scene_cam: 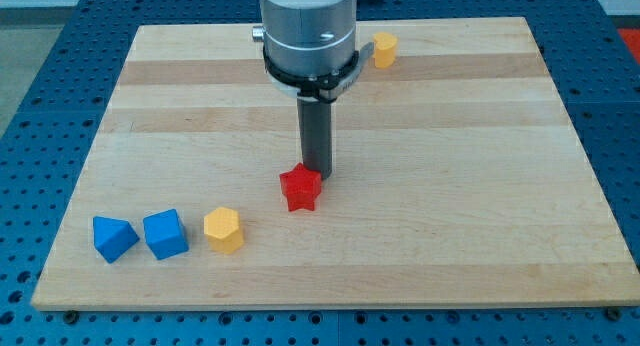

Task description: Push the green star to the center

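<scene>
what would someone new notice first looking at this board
First, the big grey arm dropping from the view's top, my tip right against the red star near the board's middle. Then the row at lower left: two blue blocks and a yellow one. No green star shows.

The rod's tip (321,173) rests against the far right edge of the red star (299,188) near the middle of the wooden board (450,186). At near left sit a blue wedge-like block (114,237), a blue cube (165,234) and a yellow hexagonal block (224,229), close together in a row. Another yellow block (384,49) sits at the far edge.
</scene>
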Robot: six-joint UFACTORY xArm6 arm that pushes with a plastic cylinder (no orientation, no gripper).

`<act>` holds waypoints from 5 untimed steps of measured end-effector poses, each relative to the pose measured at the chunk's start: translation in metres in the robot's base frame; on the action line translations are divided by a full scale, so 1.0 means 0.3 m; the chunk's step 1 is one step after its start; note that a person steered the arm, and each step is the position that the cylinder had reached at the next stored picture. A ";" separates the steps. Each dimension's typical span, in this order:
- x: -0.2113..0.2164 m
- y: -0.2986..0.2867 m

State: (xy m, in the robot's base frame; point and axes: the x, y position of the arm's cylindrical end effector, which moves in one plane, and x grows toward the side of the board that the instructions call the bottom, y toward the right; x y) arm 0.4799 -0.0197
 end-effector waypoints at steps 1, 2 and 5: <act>0.044 0.000; 0.085 0.000; 0.031 0.002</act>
State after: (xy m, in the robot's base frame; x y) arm 0.4893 -0.0191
